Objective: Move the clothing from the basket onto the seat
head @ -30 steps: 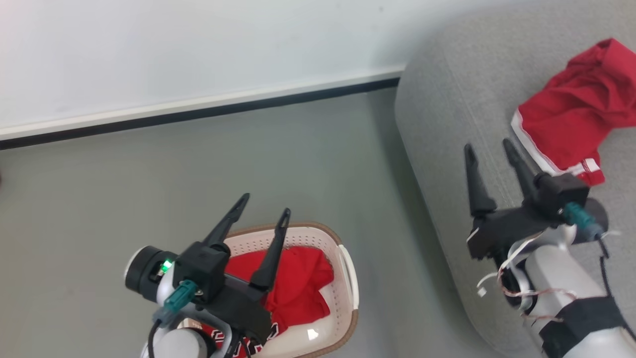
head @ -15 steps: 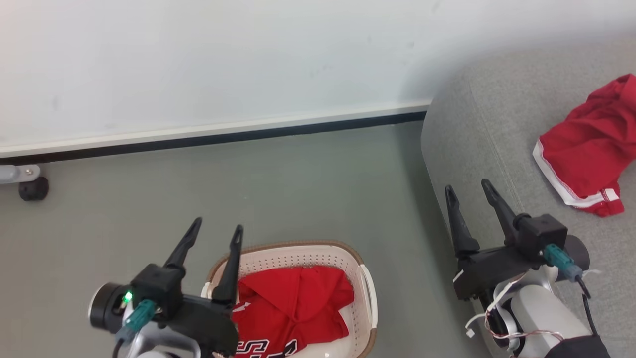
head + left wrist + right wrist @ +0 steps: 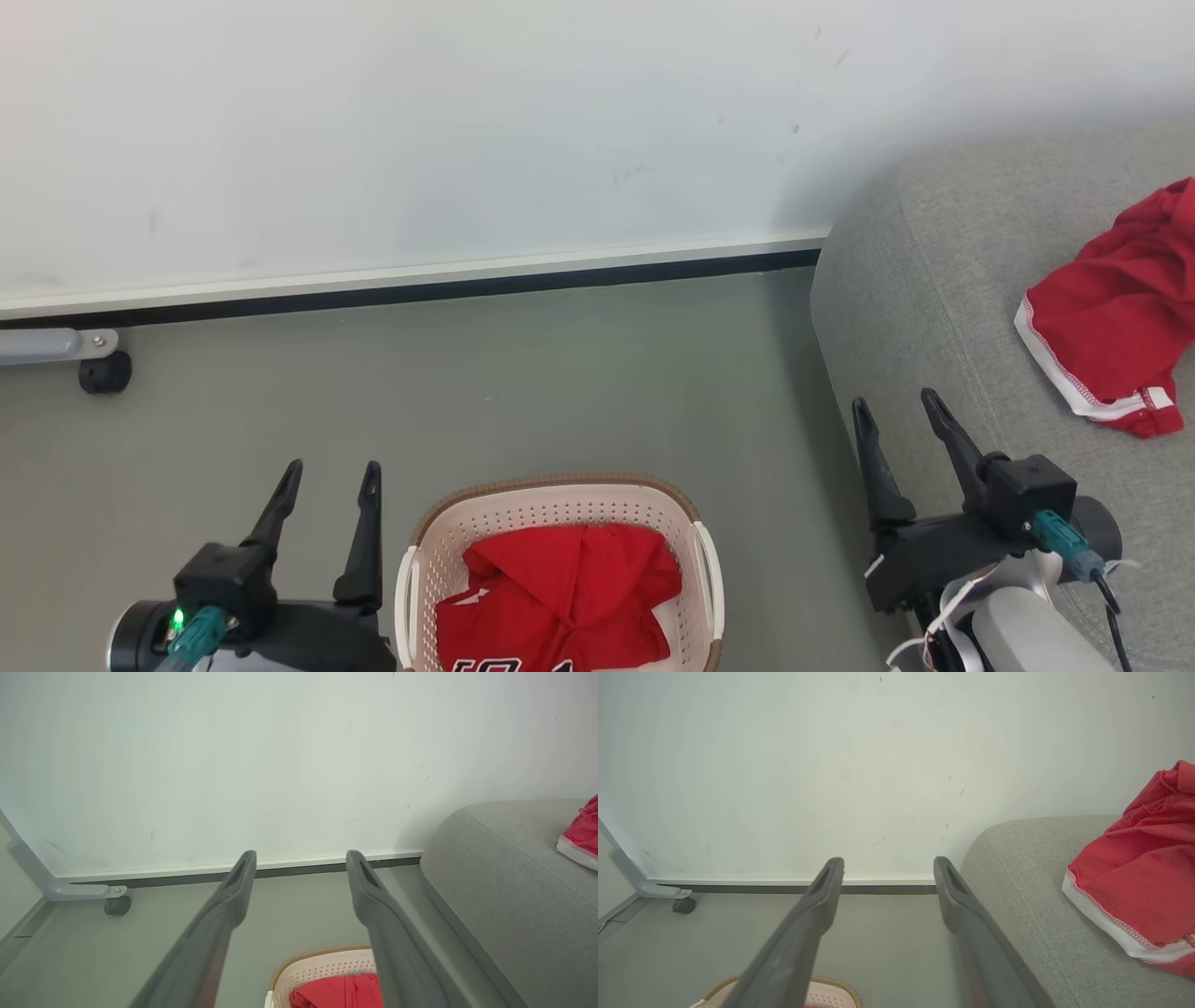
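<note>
A red piece of clothing lies crumpled in the cream basket at the bottom middle of the head view; its lettering shows at the frame's lower edge. A second red garment with white trim rests on the grey seat at the right. My left gripper stands open over the floor just left of the basket, nothing between its fingers. My right gripper is open and empty over the seat's left edge, left of the garment. The wrist views show the left gripper and the right gripper spread wide, and the garment on the seat.
A white wall with a dark skirting strip runs across the back. A grey metal foot with a black caster stands at the far left by the wall. Grey floor lies between the wall, basket and seat.
The head view has tilted up and turned, so wall, basket and seat sit lower and more to the right. My left gripper now stands left of the basket rather than over it; both grippers stay open.
</note>
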You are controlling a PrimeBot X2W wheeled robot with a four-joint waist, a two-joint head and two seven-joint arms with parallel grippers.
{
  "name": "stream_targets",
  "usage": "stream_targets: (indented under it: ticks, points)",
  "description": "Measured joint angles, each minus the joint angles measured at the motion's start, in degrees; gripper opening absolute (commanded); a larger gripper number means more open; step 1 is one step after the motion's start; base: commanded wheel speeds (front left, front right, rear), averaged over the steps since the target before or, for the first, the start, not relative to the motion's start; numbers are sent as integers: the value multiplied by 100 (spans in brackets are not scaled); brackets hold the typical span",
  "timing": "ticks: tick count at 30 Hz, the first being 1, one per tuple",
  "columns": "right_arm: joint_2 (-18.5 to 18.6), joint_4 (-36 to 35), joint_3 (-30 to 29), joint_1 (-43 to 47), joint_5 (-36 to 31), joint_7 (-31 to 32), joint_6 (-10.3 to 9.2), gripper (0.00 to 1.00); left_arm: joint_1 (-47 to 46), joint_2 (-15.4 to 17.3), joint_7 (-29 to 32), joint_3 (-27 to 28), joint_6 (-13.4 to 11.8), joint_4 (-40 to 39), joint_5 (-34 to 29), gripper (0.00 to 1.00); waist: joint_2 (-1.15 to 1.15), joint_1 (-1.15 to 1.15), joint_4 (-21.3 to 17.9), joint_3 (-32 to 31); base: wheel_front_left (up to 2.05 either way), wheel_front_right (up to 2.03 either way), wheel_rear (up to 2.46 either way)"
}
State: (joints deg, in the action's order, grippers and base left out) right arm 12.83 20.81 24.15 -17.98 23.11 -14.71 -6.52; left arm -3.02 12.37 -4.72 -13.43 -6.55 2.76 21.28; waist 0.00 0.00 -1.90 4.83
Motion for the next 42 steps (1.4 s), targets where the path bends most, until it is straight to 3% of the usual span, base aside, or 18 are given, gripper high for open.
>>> stream_targets:
  ticks: [15,42]
  points:
    - [31,-159,-176,403,0,56,-13,100,347,-81,-79,380,-49,-15,27,100,0,0,19,-152,0,0,0]
    - [38,-480,-387,465,-99,303,-62,100,469,-281,-34,526,-52,-114,-79,100,1,0,28,-183,0,0,0]
